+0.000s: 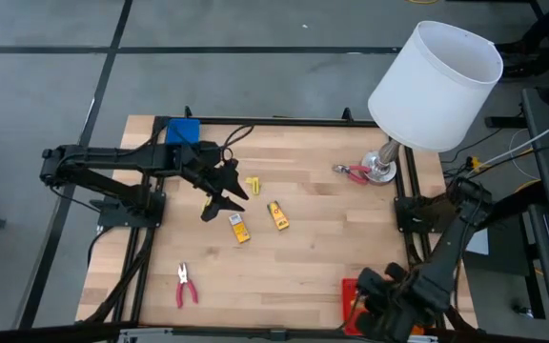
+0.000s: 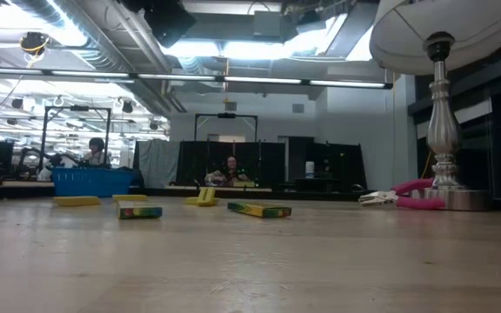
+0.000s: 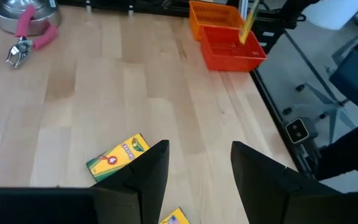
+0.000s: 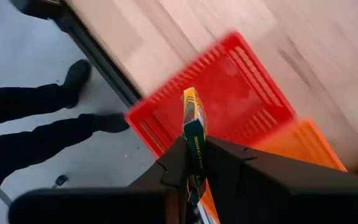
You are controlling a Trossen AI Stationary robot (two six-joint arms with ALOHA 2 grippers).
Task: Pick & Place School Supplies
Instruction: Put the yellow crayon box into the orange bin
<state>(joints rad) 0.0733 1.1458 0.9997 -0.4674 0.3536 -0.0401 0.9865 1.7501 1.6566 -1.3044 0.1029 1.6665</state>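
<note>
My right gripper point(image 4: 194, 148) is shut on a yellow-green crayon packet point(image 4: 193, 118) above the red tray point(image 4: 241, 81) at the table's near right corner. My left gripper point(image 3: 201, 155) is open and hovers over the table's middle point(image 1: 223, 198), touching nothing. Two more crayon packets point(image 1: 240, 228) point(image 1: 277, 215) lie flat just right of it. Tiny yellow pieces point(image 1: 252, 184) lie beyond them. One pair of red-handled pliers point(image 1: 187, 285) lies near the near left edge. Another pair point(image 1: 353, 172) leans on the lamp base. My right gripper pinches the crayon packet between its two fingers, across its flat faces, at its green end point(image 4: 195, 144). The yellow end point(image 4: 191, 99) sticks out past the fingertips. The packet is lifted clear and hangs tilted over the red tray point(image 3: 247, 26).
An orange tray point(image 3: 211, 11) sits next to the red one. A blue tray point(image 1: 181, 131) stands at the far left edge. The white-shaded lamp point(image 1: 434, 86) stands at the far right, base point(image 1: 381, 169) on the table. A person's legs point(image 4: 36, 130) show beside the near edge.
</note>
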